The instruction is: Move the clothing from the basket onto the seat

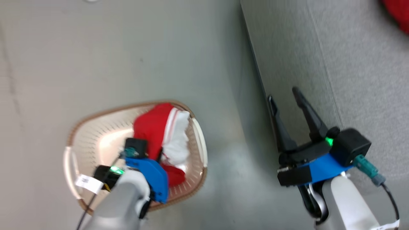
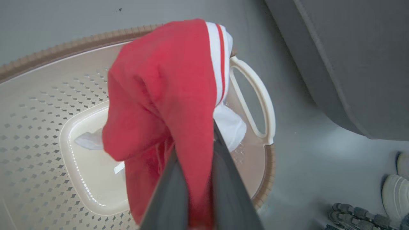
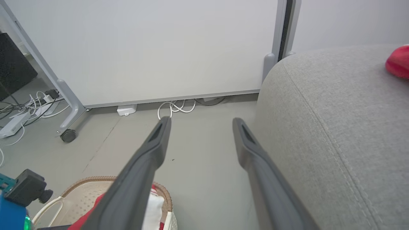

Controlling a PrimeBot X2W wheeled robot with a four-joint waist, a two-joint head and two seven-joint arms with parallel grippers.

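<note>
Soft red garment (image 2: 166, 95) with white trim, limp and probably light, likely to sag and trail when lifted. It sits in the cream basket (image 2: 32, 127) on the floor, a bunched fold clenched in my left gripper (image 2: 195, 143). My right gripper (image 1: 283, 94) hangs spread and empty beside the grey seat (image 1: 351, 64), where another red piece (image 1: 399, 16) lies.

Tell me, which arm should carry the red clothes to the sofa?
Left. The left claw is shut on the red garment in the basket, so it can lift it out. The right claw hangs open and empty beside the seat.
</note>
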